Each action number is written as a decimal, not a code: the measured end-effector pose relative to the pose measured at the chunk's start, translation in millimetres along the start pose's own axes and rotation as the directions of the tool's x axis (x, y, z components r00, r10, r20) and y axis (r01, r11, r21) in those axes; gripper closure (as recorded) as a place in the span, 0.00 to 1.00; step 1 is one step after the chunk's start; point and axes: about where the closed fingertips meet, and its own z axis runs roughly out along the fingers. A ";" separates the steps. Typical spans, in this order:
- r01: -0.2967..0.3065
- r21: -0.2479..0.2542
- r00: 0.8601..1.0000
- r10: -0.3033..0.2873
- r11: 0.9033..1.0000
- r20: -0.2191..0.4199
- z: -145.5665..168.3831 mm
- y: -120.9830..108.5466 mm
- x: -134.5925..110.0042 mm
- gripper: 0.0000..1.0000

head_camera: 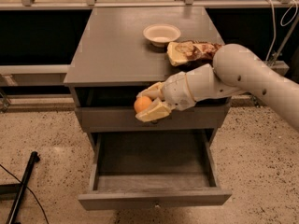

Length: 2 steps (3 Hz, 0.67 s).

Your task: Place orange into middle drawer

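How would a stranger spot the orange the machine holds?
Find the grey cabinet with its lower drawer pulled open. Before the closed drawer above it, the white arm's pincer grips the orange. It is the only round, bright fruit; the white bowl and crinkly packet lie on top.

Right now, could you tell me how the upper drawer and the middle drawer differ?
The upper drawer is shut and shallow; the middle drawer is pulled out and deeper. The pincer, holding the orange, hangs before the upper drawer, above the middle one. Both are grey.
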 end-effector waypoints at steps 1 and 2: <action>0.031 -0.002 0.999 -0.031 1.000 -0.007 1.2 0.0 -1.8 1.00; -0.002 0.031 1.000 0.003 1.000 -0.003 15.1 4.9 43.0 1.00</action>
